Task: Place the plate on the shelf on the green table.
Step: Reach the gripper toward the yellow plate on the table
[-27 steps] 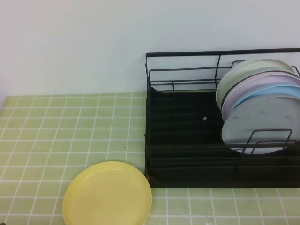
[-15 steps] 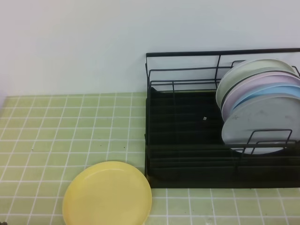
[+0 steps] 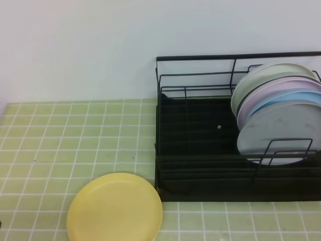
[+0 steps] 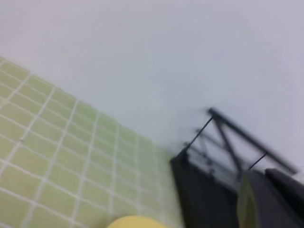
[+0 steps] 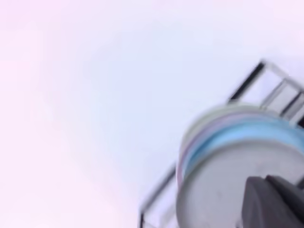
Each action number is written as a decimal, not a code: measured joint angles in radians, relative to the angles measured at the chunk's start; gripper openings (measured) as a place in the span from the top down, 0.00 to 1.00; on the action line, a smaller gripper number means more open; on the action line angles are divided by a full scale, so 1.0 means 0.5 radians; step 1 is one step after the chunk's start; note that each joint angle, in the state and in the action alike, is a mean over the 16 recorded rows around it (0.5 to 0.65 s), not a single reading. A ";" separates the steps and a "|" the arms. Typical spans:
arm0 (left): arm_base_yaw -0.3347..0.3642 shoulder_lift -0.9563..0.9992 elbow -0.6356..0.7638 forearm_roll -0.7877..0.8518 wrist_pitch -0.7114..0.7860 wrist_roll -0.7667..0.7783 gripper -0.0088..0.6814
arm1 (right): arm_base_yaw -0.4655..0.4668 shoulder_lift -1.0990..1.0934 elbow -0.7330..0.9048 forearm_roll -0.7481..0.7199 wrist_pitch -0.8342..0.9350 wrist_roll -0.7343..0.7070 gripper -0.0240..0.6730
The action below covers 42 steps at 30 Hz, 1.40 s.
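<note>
The pale-yellow plate (image 3: 115,208) lies flat on the green table (image 3: 60,135), close to the front left corner of the shelf (image 3: 200,135); its far rim shows in the left wrist view (image 4: 135,222). The black wire shelf (image 4: 204,194) stands at the right, its left half bare. Neither arm appears in the exterior view. In the left wrist view my left gripper (image 4: 267,176) shows as dark tips pressed together at the lower right, holding nothing. My right gripper (image 5: 265,181) is likewise shut and empty, pointing toward the rack's plates.
Several plates (image 3: 278,115) in white, lilac, light blue and grey stand on edge in the right half of the shelf, seen blurred in the right wrist view (image 5: 232,152). A plain white wall (image 3: 100,45) rises behind the table.
</note>
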<state>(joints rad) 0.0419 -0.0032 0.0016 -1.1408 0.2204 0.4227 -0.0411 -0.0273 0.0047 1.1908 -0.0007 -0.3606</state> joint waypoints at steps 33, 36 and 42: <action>0.000 0.116 -0.269 -0.448 0.459 0.583 0.99 | 0.000 0.182 -0.678 0.263 0.713 -1.423 0.97; 0.000 0.214 -0.349 -0.311 0.466 0.581 0.99 | 0.000 0.323 -0.788 0.137 0.806 -1.457 0.97; 0.000 0.494 -0.477 -0.033 0.505 0.532 0.99 | 0.007 0.660 -0.900 -0.090 0.986 -1.367 0.97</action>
<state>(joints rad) 0.0419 0.2436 -0.2367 -1.1574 0.4726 0.6887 -0.0377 0.3026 -0.4452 1.1456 0.4925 -1.0439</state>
